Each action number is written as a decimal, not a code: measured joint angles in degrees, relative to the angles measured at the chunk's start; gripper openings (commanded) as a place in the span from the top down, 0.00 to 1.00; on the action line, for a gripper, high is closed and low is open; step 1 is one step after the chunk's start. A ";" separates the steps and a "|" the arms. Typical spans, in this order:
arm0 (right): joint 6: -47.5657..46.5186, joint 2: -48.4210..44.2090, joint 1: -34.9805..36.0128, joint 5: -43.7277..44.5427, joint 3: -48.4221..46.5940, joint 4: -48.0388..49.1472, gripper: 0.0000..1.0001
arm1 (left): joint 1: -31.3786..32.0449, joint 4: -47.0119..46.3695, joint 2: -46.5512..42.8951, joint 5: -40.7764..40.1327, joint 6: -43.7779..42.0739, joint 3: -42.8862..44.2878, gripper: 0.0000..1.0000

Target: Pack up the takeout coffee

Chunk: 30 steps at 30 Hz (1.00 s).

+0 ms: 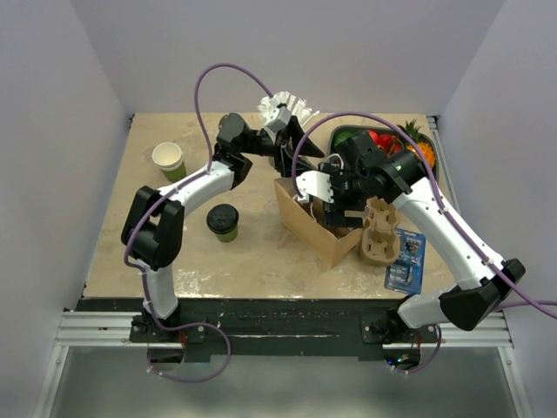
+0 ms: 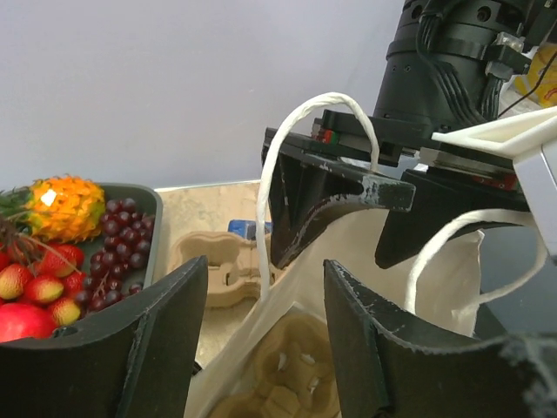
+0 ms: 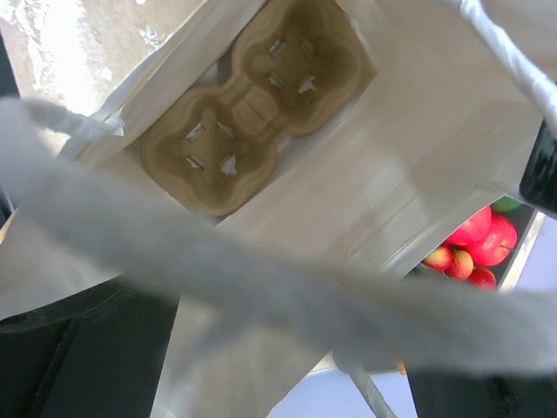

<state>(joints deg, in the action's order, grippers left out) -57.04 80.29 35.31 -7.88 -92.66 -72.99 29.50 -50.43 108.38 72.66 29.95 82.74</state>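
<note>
Small green paper cup with a round black lid (image 1: 223,222) showed up sharp on the beige marbled tabletop (image 1: 252,261); the brown paper bag (image 1: 315,233) was pale cream inside, its twisted cord handles (image 2: 270,174) white; the moulded pulp cup carrier (image 3: 252,104) was tan; the black fruit tray (image 2: 152,218) carried an orange pineapple (image 2: 65,207), dark purple grapes (image 2: 122,239) and red apples (image 3: 479,235); the flat plastic packet (image 1: 406,261) was blue.

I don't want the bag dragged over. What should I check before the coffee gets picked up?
1. Paper bag mouth open: ok.
2. Cup carrier flat inside the bag, wells empty: ok.
3. Takeout coffee upright, lidded, untouched: ok.
4. Left gripper open: ok.
5. Right gripper free of the rope handle: not ok, the handle loops over it.
</note>
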 measured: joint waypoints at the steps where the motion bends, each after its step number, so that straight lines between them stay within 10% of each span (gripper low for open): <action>1: 0.00 0.07 0.00 -0.39 -0.02 -0.02 0.01 | 0.35 -0.74 0.46 0.09 0.50 0.24 0.40; 6: -0.11 1.05 0.02 -0.90 -1.05 -0.35 0.01 | 1.68 -4.57 2.14 0.11 2.60 1.90 0.55; 11: -0.39 1.70 -0.13 -0.57 -1.40 -0.50 0.01 | 2.21 -7.67 3.41 1.38 6.05 3.72 1.00; 30: 4.17 1.31 0.28 7.50 -0.28 1.05 0.01 | -2.21 -12.20 -1.46 -0.94 11.32 -3.85 1.00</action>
<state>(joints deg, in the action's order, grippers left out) -52.86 81.60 35.59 -0.38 -92.95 -71.94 27.29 -62.63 106.91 71.72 41.28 78.89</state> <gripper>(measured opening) 0.986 0.029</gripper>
